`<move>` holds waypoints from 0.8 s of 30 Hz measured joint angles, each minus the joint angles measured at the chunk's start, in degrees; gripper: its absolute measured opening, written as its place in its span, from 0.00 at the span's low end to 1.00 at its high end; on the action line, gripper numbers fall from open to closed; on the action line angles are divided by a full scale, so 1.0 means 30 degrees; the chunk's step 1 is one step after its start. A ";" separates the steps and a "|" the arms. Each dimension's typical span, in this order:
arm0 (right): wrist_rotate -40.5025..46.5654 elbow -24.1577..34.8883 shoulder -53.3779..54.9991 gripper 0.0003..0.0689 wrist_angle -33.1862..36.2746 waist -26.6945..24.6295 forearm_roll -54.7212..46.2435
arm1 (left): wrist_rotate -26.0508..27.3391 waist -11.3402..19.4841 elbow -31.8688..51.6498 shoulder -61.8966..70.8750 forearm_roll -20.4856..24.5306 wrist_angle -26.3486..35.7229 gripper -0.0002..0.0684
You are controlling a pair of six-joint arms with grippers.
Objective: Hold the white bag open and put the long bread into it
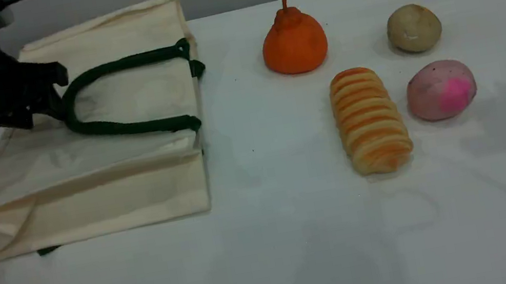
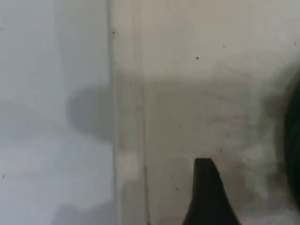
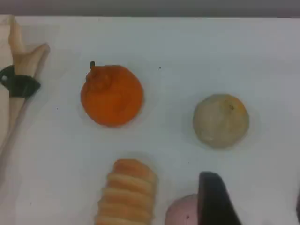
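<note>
- Left gripper (image 1: 46, 97): jaws apart, gripping nothing, right at the bend of the green rope handle (image 1: 126, 129).
- Directly below its fingertip (image 2: 206, 192) is the canvas of the white bag (image 1: 102, 200), which lies flat.
- Right gripper (image 3: 255, 208): jaws apart, nothing between them.
- The long bread (image 3: 125, 194) lies just left of its fingertip (image 3: 212, 199), with the pink bun (image 3: 182, 212) between them.
- Farther ahead are an orange fruit (image 3: 111, 95) and a beige bun (image 3: 221, 120).

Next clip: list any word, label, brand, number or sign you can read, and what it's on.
None readable. The cream-white canvas tote bag with dark green rope handles, the ridged golden-orange long loaf, the orange stemmed fruit, the round beige bun, the pink-spotted round bun and the white table carry no visible print.
</note>
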 joint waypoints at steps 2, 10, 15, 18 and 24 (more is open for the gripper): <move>0.0000 0.0000 0.0000 0.49 0.0000 0.0000 0.0046 | 0.0000 -0.0121 0.0000 0.0000 0.0024 0.0143 0.61; 0.0000 0.0000 0.0023 0.49 0.0010 0.0000 0.0046 | 0.0062 -0.1228 0.0000 0.0000 0.0064 0.0755 0.61; 0.0000 0.0000 0.0233 0.49 0.0075 0.0000 0.0046 | 0.0079 -0.1900 -0.0111 0.0000 0.0064 0.0421 0.61; -0.0019 0.0000 0.0233 0.49 0.0099 0.0000 0.0046 | 0.0061 -0.1900 -0.0641 -0.0142 0.0064 0.1155 0.61; -0.0019 0.0000 0.0233 0.49 0.0120 0.0000 0.0046 | 0.0080 -0.1900 -0.1356 -0.0999 0.0064 0.2164 0.61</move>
